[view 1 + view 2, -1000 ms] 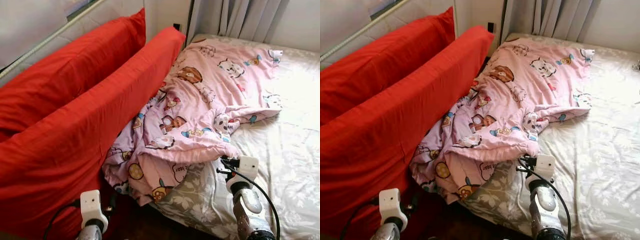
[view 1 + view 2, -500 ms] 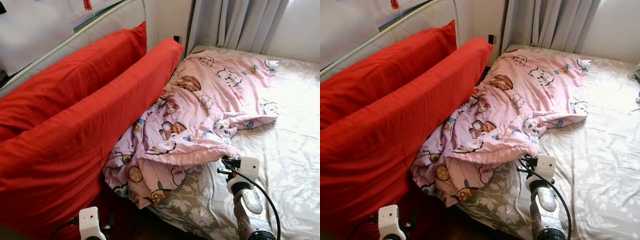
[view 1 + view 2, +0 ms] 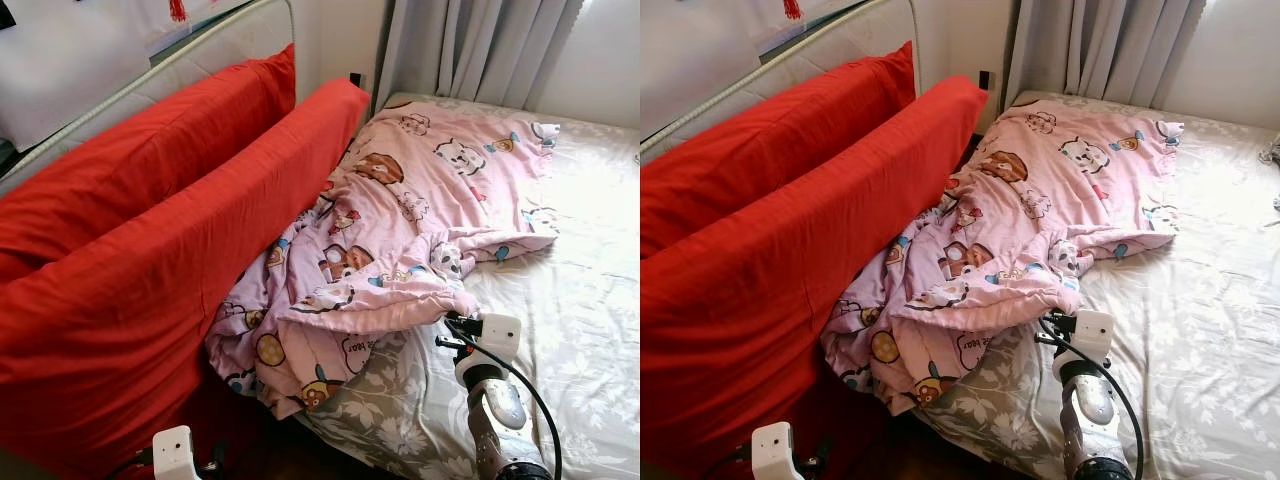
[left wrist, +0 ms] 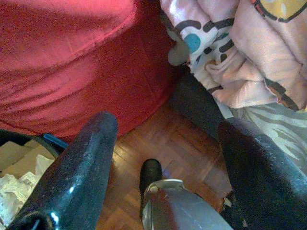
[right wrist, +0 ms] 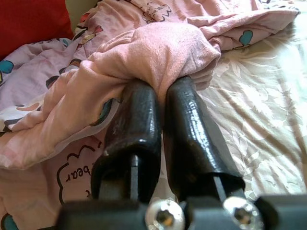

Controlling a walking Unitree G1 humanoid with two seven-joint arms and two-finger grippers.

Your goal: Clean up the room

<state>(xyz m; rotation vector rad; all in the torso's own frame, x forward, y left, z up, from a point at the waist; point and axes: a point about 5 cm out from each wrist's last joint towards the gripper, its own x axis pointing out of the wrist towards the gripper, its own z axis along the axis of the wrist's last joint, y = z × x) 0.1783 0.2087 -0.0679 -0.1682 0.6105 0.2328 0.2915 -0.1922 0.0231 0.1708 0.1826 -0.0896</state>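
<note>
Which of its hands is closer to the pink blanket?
Right. The right gripper is shut on a fold of the blanket; the left gripper hangs open over the floor beside the bed.

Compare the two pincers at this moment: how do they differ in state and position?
The right pincer is shut, pinching a fold of the pink quilt on the bed; the left pincer is open and holds nothing. The right one is up at the mattress edge; the left one hangs low over the wooden floor beside the red cushion. Both have two black fingers.
</note>
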